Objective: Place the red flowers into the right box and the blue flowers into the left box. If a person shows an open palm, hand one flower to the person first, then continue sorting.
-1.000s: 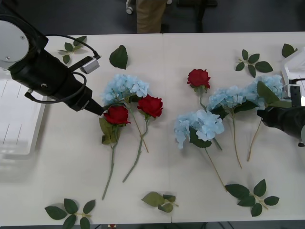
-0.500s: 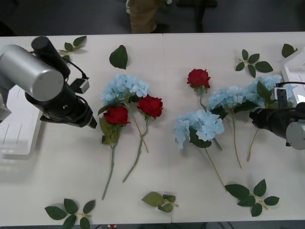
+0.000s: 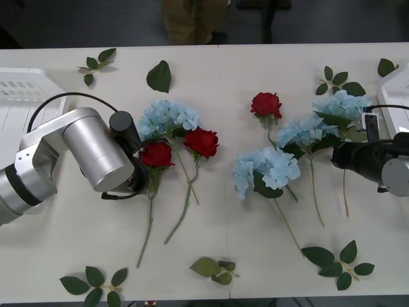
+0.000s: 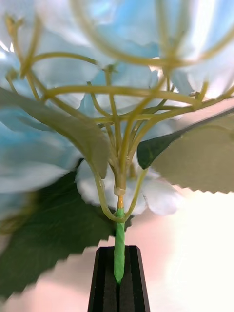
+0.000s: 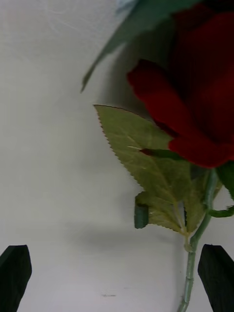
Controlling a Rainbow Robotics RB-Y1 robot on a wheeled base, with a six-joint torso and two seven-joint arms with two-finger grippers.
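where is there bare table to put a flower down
Bare table lies at the near left, in front of the left arm, and far centre past the red rose. The middle is crowded: roses and blue hydrangeas overlap there.

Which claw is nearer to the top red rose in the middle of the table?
Right. The right claw is to the rose's right; the left claw is farther away, beside another rose.

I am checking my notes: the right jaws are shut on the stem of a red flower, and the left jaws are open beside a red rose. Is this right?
One thing is wrong. The right wrist view shows the right gripper shut on a blue flower stem, not a red one. The left gripper is indeed open beside a red rose.
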